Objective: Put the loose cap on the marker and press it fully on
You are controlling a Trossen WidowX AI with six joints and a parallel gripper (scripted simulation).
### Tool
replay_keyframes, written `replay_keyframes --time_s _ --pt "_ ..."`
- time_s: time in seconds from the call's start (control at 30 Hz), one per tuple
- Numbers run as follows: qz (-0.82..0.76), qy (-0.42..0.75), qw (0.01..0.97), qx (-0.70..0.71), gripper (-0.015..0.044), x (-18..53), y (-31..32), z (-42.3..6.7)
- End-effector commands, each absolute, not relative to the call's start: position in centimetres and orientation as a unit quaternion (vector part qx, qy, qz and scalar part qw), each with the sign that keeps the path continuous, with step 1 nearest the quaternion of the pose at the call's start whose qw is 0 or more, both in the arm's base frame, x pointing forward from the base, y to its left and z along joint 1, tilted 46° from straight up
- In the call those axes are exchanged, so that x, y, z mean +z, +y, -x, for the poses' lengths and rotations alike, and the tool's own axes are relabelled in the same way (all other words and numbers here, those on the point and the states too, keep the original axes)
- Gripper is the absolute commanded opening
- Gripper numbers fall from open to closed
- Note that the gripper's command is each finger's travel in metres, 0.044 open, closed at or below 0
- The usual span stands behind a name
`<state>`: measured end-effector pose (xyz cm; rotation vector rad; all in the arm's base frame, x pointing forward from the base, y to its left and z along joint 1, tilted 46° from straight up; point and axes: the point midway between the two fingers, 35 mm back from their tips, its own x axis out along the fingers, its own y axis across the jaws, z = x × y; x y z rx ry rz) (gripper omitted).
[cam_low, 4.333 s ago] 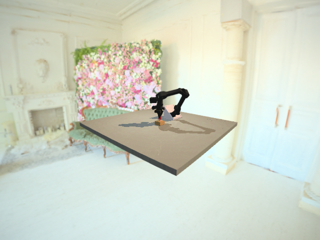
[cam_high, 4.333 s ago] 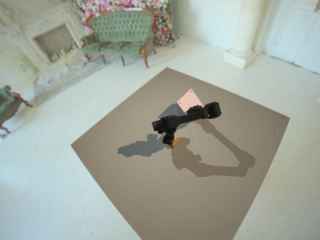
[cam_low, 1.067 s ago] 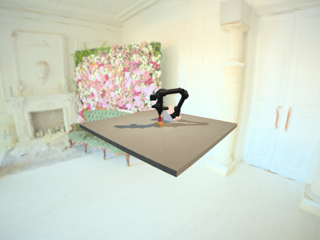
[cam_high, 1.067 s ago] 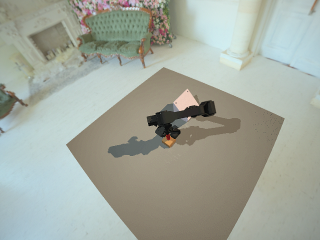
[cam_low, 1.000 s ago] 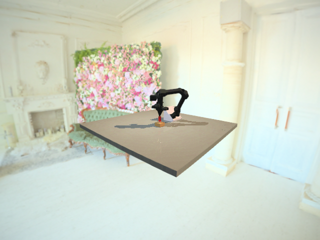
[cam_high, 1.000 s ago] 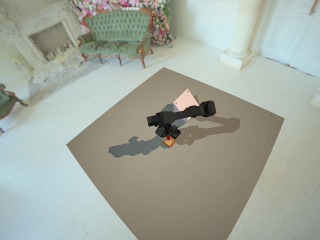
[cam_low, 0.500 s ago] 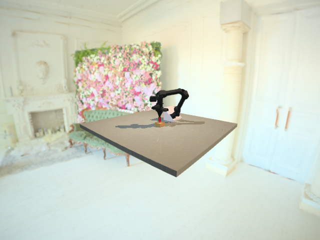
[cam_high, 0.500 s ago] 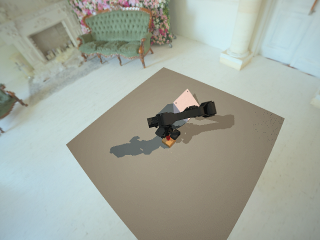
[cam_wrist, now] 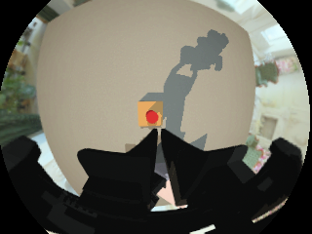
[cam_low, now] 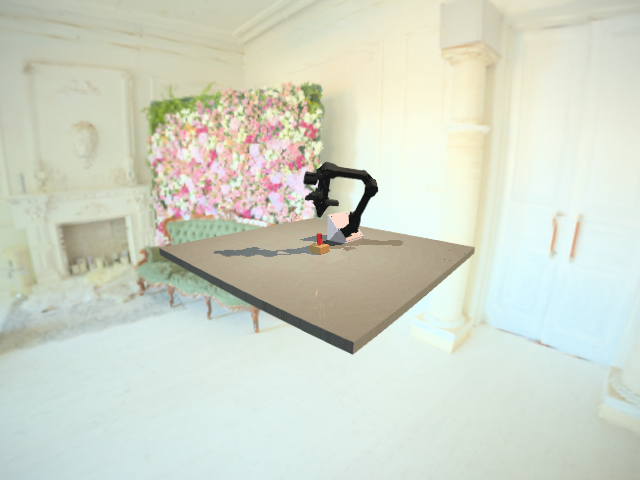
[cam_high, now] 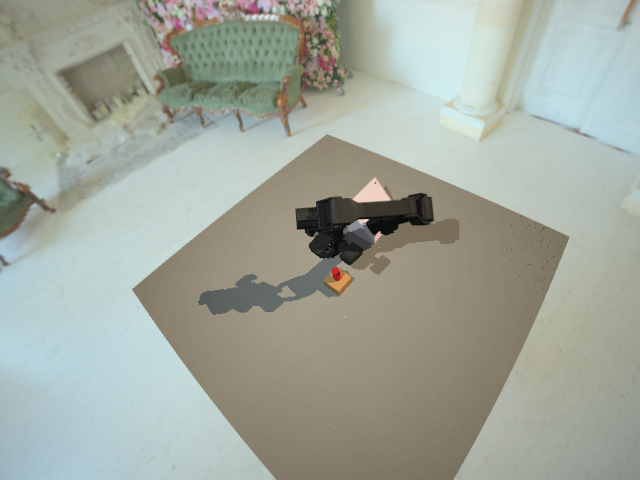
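Note:
The red cap [cam_high: 336,272] [cam_low: 319,238] [cam_wrist: 152,116] sits on top of the marker, which stands upright in the orange holder block [cam_high: 341,284] [cam_low: 320,250] [cam_wrist: 143,111] near the middle of the table. The marker's body is hidden under the cap. My gripper [cam_high: 338,253] [cam_low: 321,210] [cam_wrist: 159,132] hangs above the cap, clear of it, pointing down. Its fingers are nearly together with nothing between them.
The brown table top [cam_high: 361,387] [cam_low: 372,289] carries the arm's pink and grey base [cam_high: 373,190] [cam_low: 336,230] just behind the block. The arm's shadow falls to the left of the block. A sofa and a flower wall stand far behind.

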<state>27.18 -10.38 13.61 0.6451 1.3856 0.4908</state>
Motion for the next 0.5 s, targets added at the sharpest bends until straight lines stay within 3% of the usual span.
replay_keyframes --time_s 0.0,0.4,0.47 --pt "-0.285 0.624 0.693 0.221 0.0105 13.8 -10.51 -27.09" --pt "-0.285 0.624 0.693 0.221 0.042 13.8 -10.51 -27.09" --pt "-0.285 0.624 0.693 0.221 0.044 13.8 -10.51 -27.09"
